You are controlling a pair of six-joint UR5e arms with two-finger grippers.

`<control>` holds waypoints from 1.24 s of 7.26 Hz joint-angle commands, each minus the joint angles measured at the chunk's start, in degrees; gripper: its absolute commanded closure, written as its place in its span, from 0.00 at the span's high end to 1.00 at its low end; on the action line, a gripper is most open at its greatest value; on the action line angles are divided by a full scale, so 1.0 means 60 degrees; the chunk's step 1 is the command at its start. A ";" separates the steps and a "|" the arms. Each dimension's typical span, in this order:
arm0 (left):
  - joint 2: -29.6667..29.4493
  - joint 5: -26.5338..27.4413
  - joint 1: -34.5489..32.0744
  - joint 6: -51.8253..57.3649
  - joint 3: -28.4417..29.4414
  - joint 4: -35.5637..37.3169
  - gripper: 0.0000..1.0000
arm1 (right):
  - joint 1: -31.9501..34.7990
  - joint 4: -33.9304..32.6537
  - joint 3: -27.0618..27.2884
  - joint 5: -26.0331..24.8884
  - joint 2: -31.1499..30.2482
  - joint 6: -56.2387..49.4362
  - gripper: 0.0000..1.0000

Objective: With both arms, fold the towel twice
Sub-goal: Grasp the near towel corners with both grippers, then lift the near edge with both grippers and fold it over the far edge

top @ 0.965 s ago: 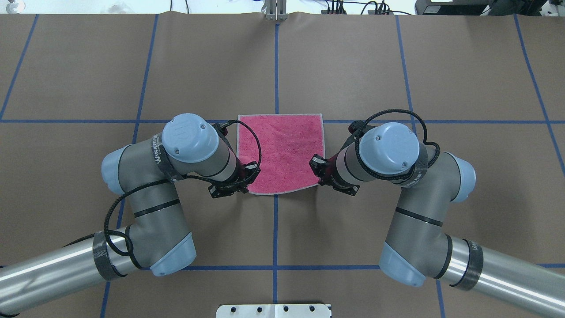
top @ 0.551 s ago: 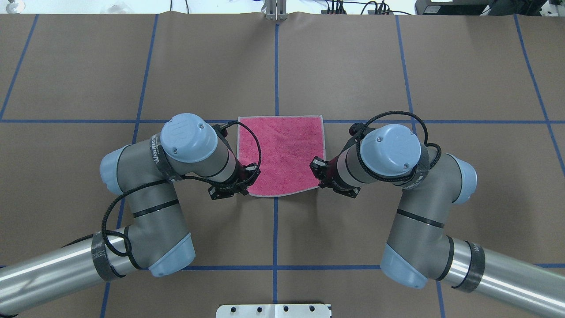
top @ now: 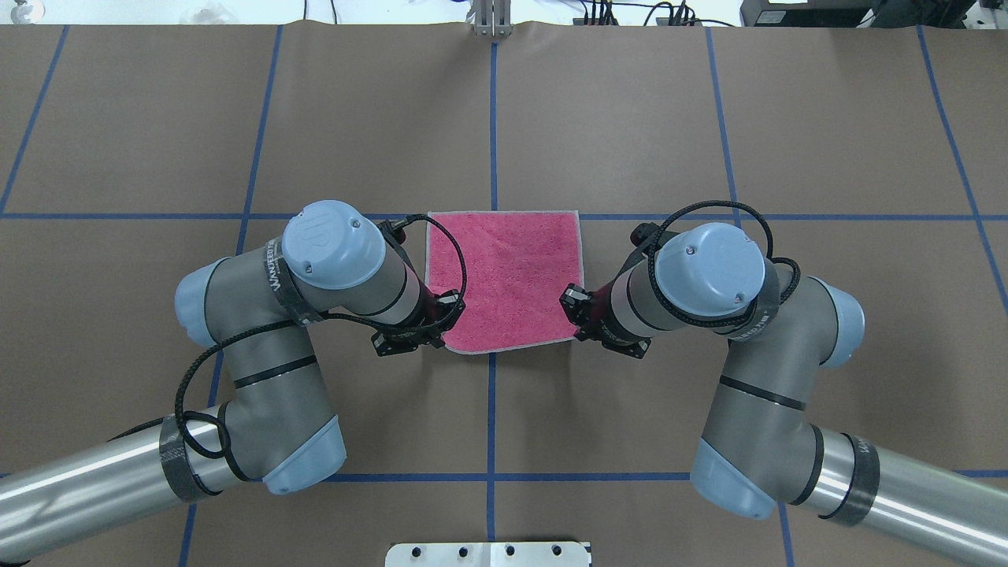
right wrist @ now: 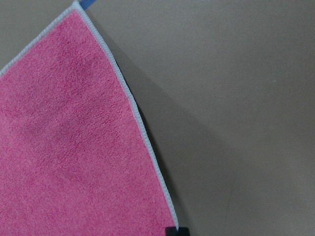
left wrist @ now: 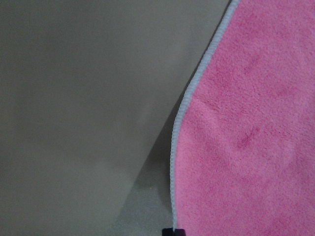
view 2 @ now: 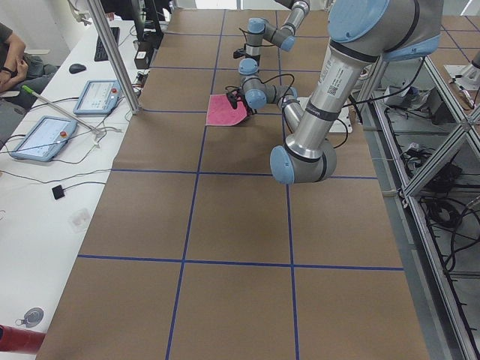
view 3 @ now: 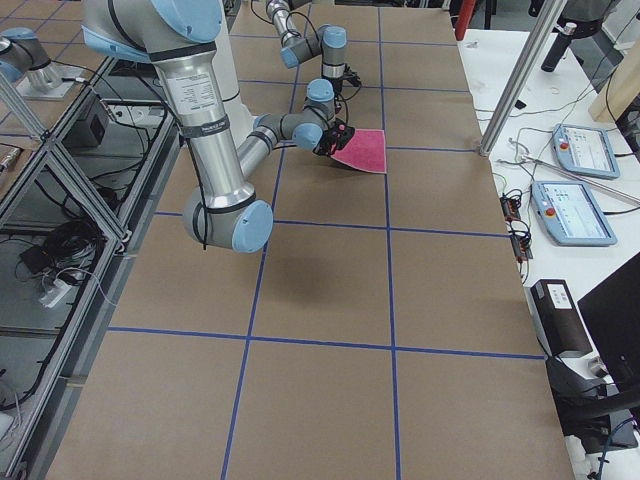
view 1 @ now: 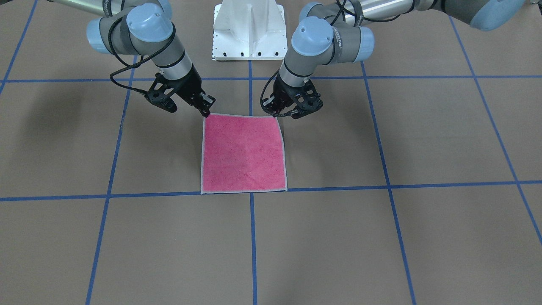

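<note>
The towel (top: 508, 276) lies pink face up in the middle of the brown table, with a pale stitched border; it also shows in the front view (view 1: 243, 154). My left gripper (top: 441, 337) is shut on the towel's near left corner. My right gripper (top: 573, 331) is shut on its near right corner. Both corners are raised a little, and the wrist views show a shadow under the towel's edge (left wrist: 173, 147) (right wrist: 142, 128). In the front view the left gripper (view 1: 277, 113) is on the right and the right gripper (view 1: 206, 112) on the left. The dark grey face is hidden.
The white pedestal base (view 1: 250, 29) stands at the robot's edge of the table. Blue tape lines (top: 492, 118) grid the brown table cover. A side bench with tablets (view 2: 45, 137) and an aluminium post (view 2: 112, 56) lies beyond the far edge.
My right arm has shifted a little to the right, and the towel's right side moved with it. My left arm has hardly moved. Both grippers stay at the near corners.
</note>
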 commanded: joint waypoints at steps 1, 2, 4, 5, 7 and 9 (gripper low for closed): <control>-0.0043 0.0025 -0.0038 -0.0007 -0.0035 0.0000 0.00 | 0.0047 0.0006 -0.0024 0.0154 0.0076 -0.0001 0.00; -0.0058 0.0068 -0.0227 0.0007 0.0037 0.0014 0.00 | 0.0541 0.0006 -0.0097 0.0459 0.0076 -0.0015 0.00; -0.0116 0.0069 -0.0565 0.0007 0.0169 0.0015 0.00 | 0.1086 0.0006 -0.0461 0.0916 0.0309 0.0014 0.00; -0.0189 0.0069 -0.0696 0.0022 0.0243 0.0014 0.00 | 0.1131 0.0006 -0.0812 0.0917 0.0615 0.0014 0.00; -0.0480 0.0069 -0.0974 0.0051 0.0622 0.0014 0.00 | 0.1423 0.0021 -0.1383 0.0975 0.0997 -0.0001 0.00; -0.0700 0.0054 -0.1209 0.0110 0.1031 -0.0044 0.00 | 0.1629 0.0035 -0.1781 0.1048 0.1145 -0.0059 0.00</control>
